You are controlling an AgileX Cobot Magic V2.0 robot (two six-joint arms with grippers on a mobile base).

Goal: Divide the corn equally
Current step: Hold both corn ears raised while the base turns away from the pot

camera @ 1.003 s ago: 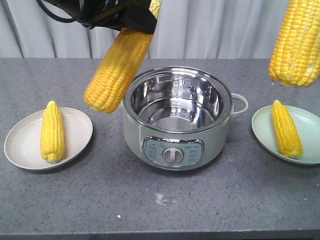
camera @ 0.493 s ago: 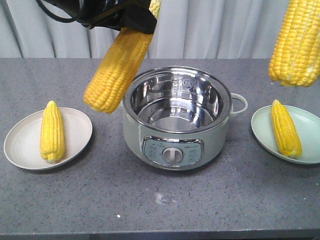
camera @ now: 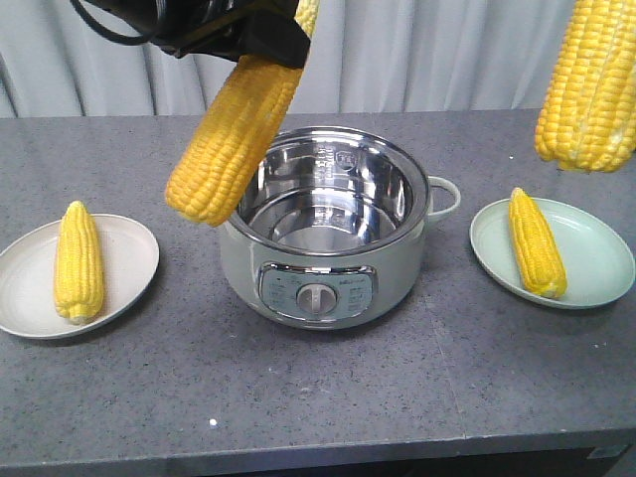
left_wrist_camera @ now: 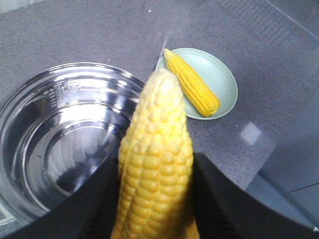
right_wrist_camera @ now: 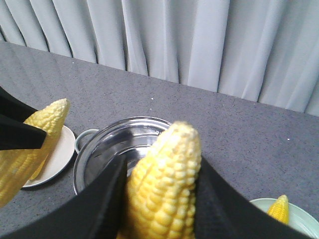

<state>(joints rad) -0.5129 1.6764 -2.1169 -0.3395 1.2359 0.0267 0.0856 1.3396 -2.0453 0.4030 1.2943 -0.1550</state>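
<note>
My left gripper [camera: 260,38] is shut on a yellow corn cob [camera: 234,129] that hangs slanted in the air, above the pot's left rim. The left wrist view shows its black fingers [left_wrist_camera: 97,199] pressing both sides of that cob [left_wrist_camera: 157,164]. My right gripper [right_wrist_camera: 162,199] is shut on a second cob [right_wrist_camera: 164,189], which hangs at the top right [camera: 588,84] above the green plate [camera: 596,260]. A third cob [camera: 537,241] lies on that plate. Another cob [camera: 78,260] lies on the cream plate [camera: 129,263].
A pale green electric pot [camera: 318,288] with a bare steel bowl stands between the plates on the grey table. A grey curtain hangs behind. The table's front edge runs along the bottom of the front view.
In the front view the pot and both plates have slid left within the picture. Both held cobs keep their place in the frame and both grippers stay shut.
</note>
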